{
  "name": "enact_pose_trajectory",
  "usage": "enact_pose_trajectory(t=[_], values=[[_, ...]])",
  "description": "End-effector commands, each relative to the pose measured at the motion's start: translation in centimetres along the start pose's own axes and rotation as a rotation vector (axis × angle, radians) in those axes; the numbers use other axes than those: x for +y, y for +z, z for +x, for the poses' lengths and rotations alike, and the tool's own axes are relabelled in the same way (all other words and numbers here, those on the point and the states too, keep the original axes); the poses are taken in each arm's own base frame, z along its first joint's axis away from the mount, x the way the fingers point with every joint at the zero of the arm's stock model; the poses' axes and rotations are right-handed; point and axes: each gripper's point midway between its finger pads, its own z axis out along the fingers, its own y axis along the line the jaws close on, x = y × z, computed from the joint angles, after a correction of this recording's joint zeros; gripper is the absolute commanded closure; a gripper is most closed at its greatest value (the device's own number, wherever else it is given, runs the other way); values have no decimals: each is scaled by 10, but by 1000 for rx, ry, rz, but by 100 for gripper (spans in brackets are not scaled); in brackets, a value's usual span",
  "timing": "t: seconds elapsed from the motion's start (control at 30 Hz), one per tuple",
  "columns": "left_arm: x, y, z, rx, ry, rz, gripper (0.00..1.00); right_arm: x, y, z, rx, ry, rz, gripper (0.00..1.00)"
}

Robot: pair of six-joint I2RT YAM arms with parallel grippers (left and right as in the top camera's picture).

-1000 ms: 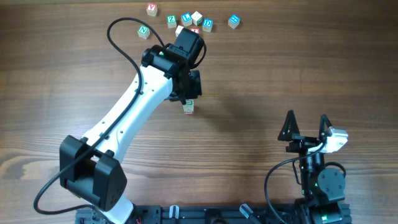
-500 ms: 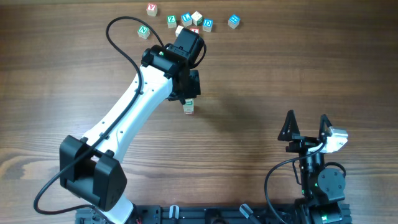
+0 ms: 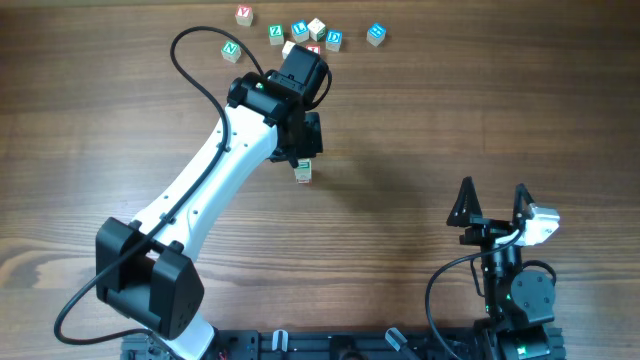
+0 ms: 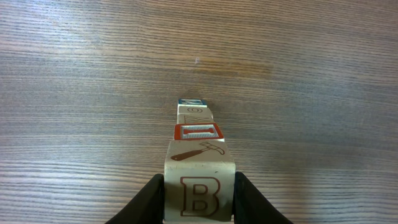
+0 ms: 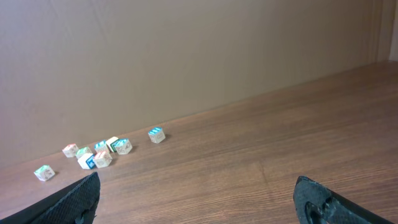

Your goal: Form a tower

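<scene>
Tower (image 3: 303,173) stands mid-tabletop, left of centre, directly under the left arm's wrist. It is one cube wide, and only its lower edge shows from overhead. Left wrist view looks straight down the column (image 4: 196,132): a red-framed face sits below, and more cubes recede to a blue-topped one nearest the wood.

The left claw (image 4: 199,190) is clenched on the B cube (image 4: 200,180), with one finger pressed to each side face. This cube has a hammer picture on one side and sits in line with the column. Can't tell if it rests on the cube beneath or hangs just above it.

The right claw (image 3: 492,205) is released, fingers spread wide, parked near the front right, well apart from the tower. The loose cubes (image 3: 300,30) are clustered at the far edge of the tabletop (image 3: 450,100).

Handling, my read:
- **Material:** small wooden cubes, so light and rigid with no give. The smooth printed faces are probably a bit slick.
- **Grip:** best taken on two opposite flat sides around mid-height, squared up and not on the corners.
- **Stability:** the column looks tippy, being narrow and unfixed, so a sideways nudge or a skewed release would likely topple it.
- **Release:** should probably be straight apart, then lift clear vertically.
</scene>
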Motion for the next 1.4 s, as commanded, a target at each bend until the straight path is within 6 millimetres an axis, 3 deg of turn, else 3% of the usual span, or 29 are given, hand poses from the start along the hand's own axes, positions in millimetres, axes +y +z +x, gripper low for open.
enact_pose_trajectory(t=[0.0, 0.2, 0.8, 0.9, 1.07, 1.17, 1.37], values=[[0, 4, 3, 14, -14, -2, 69, -2, 0, -3, -13, -15, 12, 0], [0, 4, 3, 14, -14, -3, 73, -2, 0, -3, -13, -15, 11, 0], [0, 4, 3, 14, -15, -3, 71, -2, 0, -3, -13, -15, 12, 0], [0, 4, 3, 14, -15, -3, 66, -2, 0, -3, -13, -15, 12, 0], [0, 4, 3, 14, -15, -3, 37, -2, 0, -3, -13, -15, 12, 0], [0, 4, 3, 12, -15, -3, 26, -2, 0, -3, -13, -15, 11, 0], [11, 3, -16, -70, -30, -52, 17, -2, 0, -3, -13, -15, 12, 0]])
